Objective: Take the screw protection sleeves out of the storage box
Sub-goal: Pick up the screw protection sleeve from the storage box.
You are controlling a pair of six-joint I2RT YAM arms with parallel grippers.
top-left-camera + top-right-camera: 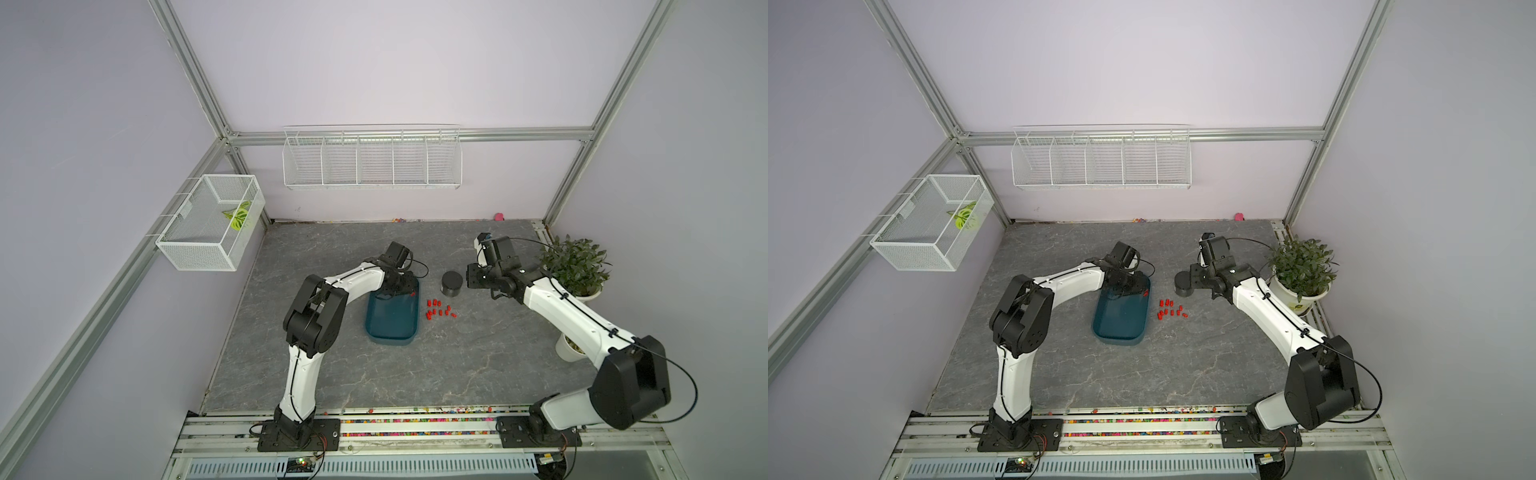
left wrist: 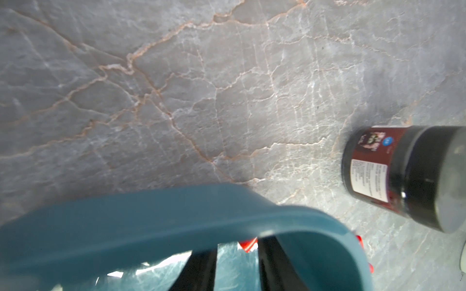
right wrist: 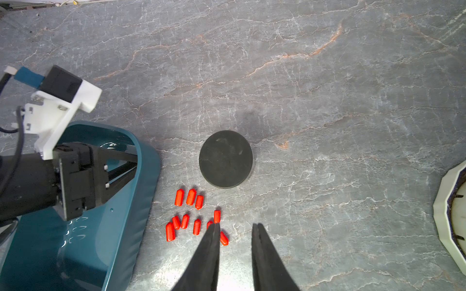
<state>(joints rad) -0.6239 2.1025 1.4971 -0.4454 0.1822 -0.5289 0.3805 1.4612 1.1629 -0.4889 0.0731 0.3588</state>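
Note:
The teal storage box [image 1: 390, 328] [image 1: 1121, 324] lies mid-table. My left gripper [image 1: 392, 293] [image 2: 237, 254] reaches into its far end, jaws apart. One red screw protection sleeve [image 2: 248, 245] [image 1: 413, 294] lies on the box floor at the fingertips, beside one finger [image 2: 269, 262] and not pinched. Several more sleeves [image 1: 438, 309] [image 1: 1171, 309] [image 3: 191, 216] lie on the table just right of the box. My right gripper [image 3: 235, 225] [image 1: 471, 278] hovers open over the table at the edge of that cluster, nothing between its fingers.
A black round canister [image 1: 452, 284] [image 3: 225, 158] stands just beyond the sleeves. A potted plant [image 1: 575, 266] and a white cup [image 1: 567, 347] sit at the right edge. White wire baskets [image 1: 372, 160] hang on the walls. Coloured beads [image 1: 415, 419] fill the front rail.

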